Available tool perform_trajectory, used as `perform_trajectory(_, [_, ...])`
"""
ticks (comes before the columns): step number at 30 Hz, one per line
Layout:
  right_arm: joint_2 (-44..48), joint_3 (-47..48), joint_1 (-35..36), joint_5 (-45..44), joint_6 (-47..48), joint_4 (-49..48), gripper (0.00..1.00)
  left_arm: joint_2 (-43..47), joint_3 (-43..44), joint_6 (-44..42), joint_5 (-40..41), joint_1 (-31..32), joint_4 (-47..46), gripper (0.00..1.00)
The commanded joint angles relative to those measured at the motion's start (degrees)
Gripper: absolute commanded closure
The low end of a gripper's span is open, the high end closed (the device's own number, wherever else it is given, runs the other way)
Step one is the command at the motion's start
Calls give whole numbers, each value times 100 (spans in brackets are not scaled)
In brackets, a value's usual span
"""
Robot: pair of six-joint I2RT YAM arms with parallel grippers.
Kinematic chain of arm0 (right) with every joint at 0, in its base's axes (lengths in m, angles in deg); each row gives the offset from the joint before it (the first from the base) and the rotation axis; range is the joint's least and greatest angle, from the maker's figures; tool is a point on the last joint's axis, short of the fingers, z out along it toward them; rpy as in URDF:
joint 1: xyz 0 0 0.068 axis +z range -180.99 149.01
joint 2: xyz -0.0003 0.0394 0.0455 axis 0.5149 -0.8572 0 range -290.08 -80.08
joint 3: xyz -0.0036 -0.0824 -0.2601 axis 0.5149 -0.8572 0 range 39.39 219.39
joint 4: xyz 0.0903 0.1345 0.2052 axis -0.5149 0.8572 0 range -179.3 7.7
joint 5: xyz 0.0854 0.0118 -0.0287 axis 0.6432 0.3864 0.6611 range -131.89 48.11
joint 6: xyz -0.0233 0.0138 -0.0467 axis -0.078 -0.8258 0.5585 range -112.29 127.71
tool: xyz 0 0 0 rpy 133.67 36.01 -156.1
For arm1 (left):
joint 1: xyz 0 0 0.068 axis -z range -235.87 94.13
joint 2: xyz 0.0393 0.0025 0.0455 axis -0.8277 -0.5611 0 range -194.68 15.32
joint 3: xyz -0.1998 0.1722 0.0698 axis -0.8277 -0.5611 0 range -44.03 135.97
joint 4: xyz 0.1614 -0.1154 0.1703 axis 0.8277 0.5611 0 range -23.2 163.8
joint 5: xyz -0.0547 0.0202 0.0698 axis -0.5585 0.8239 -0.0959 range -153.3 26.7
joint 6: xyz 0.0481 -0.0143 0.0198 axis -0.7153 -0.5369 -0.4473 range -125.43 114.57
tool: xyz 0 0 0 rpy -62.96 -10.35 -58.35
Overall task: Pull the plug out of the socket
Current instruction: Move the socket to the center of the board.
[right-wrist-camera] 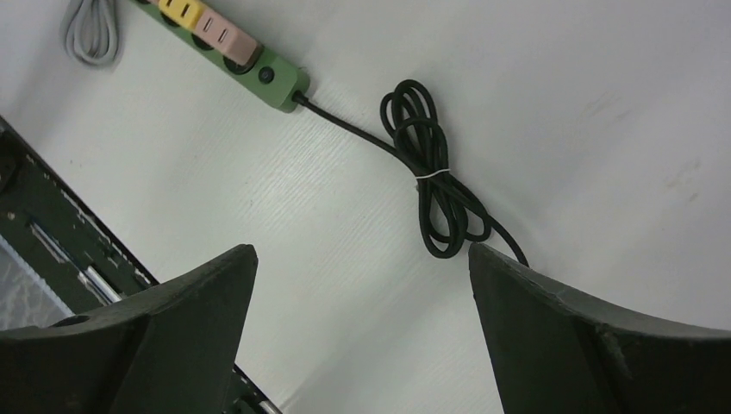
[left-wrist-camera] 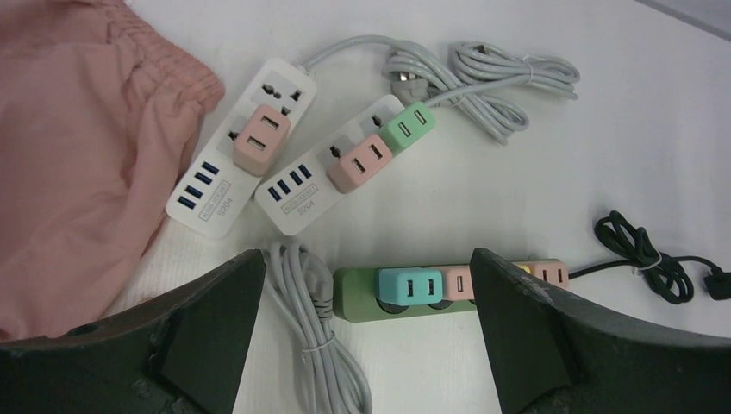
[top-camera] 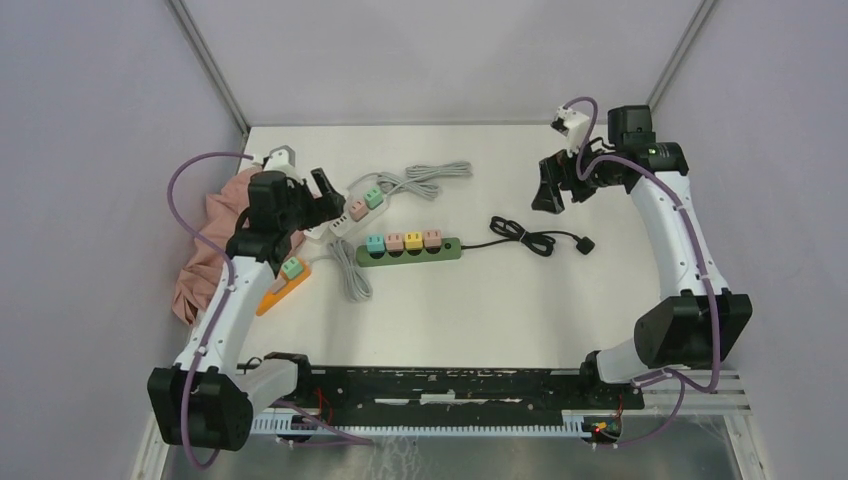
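A green socket strip (top-camera: 447,252) lies mid-table and carries a teal plug (top-camera: 375,243), a pink plug (top-camera: 394,241), a yellow one (top-camera: 413,239) and another pink one (top-camera: 432,238). Two white socket strips (left-wrist-camera: 211,190) (left-wrist-camera: 302,198) lie behind it, with a pink plug (left-wrist-camera: 260,140) on the left one, and a pink plug (left-wrist-camera: 359,162) and a green plug (left-wrist-camera: 409,127) on the right one. My left gripper (left-wrist-camera: 366,259) hangs open above the white strips, holding nothing. Far to the right, my right gripper (right-wrist-camera: 362,254) is open over bare table.
A pink cloth (top-camera: 215,250) lies at the left edge beside an orange strip (top-camera: 270,298) with a green plug (top-camera: 292,267). Grey cable bundles (left-wrist-camera: 315,336) (left-wrist-camera: 491,78) lie by the strips. The green strip's black cord (right-wrist-camera: 431,181) is coiled to its right.
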State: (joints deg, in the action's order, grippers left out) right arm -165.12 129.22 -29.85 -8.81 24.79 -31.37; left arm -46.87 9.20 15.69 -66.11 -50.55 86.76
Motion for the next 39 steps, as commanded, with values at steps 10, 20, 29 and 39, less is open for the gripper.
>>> perform_trajectory(10, [-544,25,78,1737,4776,2133,0,851,-1583,816,-1764,-197,-2156,2])
perform_trajectory(20, [-1441,450,1752,610,5920,2081,0,1412,-1903,259,-2348,-201,-2568,4])
perform_trajectory(29, [-2206,386,3183,-476,3927,-137,0,1810,-2246,496,-2073,-208,-2640,4])
perform_trajectory(39, [-3110,713,3443,-1220,3011,-1012,0,1957,-2985,1827,-2488,-210,-3911,5])
